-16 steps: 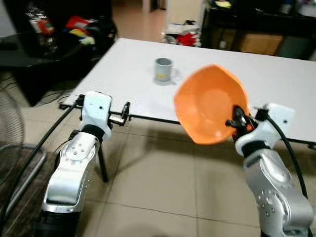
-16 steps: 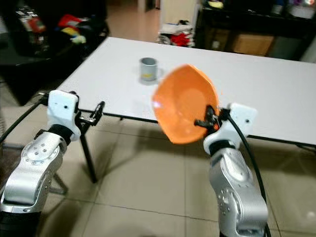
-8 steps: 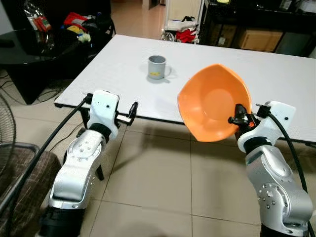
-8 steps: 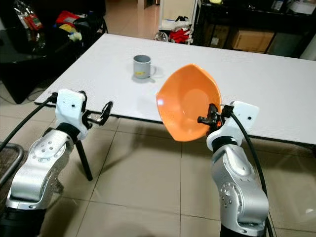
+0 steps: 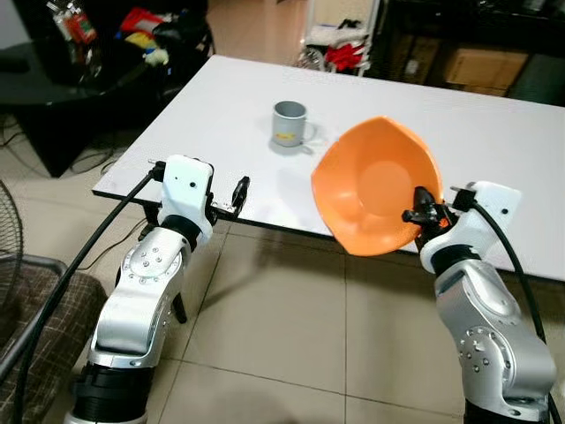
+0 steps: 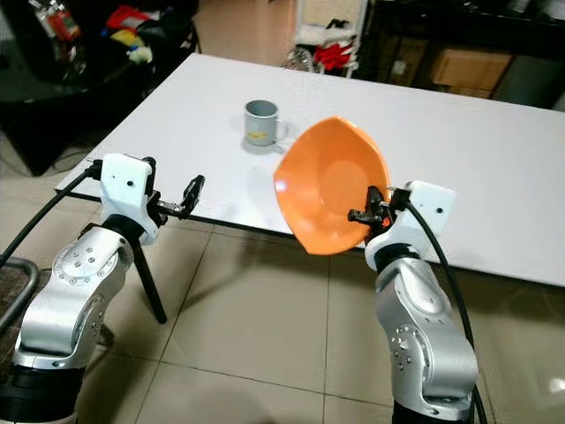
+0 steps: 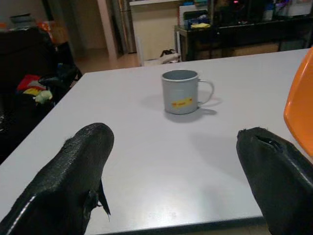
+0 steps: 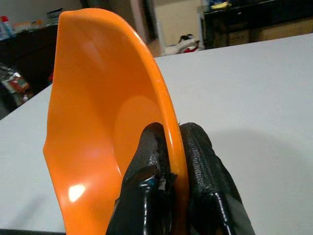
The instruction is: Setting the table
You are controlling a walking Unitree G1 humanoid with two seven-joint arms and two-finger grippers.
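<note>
Our right tool pinches the rim of the orange bowl, holding it on edge over the near edge of the white worktop. Our left tool hovers with fingers apart at that edge, facing the grey mug.

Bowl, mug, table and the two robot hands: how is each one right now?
Bowl: orange, tipped on its edge, held above the table's near edge, not set down.
Mug: grey, upright on the table, handle toward the robot's right.
Table: white, the mug stands on it.
Right gripper: shut on the bowl's rim.
Left gripper: open, holding nothing, at the table's near edge.
</note>
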